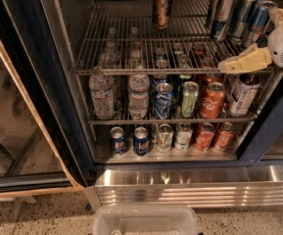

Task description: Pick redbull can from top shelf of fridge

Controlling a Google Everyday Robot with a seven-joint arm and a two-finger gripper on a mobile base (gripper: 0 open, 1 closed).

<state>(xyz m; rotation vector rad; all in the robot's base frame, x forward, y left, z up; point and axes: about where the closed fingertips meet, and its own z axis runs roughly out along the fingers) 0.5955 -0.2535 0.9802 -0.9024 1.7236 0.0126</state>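
Observation:
The fridge [31,77] stands open. Its top shelf [131,71] is a grey wire rack. At its back right stands a cluster of slim silver-and-blue cans; the bluest, the redbull can [259,14], is the rightmost. A brown-gold can [161,6] stands alone at the back middle. My gripper [252,39] reaches in from the right edge at top-shelf height. One cream finger [245,60] lies in front of and below the redbull can, the other [281,15] shows just right of it. The fingers are spread apart and hold nothing.
Water bottles [102,94] and several soda cans [212,99] fill the middle shelf. Pepsi cans [117,140] and other cans stand on the bottom shelf. The glass door [13,126] hangs open at left. A clear plastic bin [146,220] sits on the floor before the ribbed steel base [190,186].

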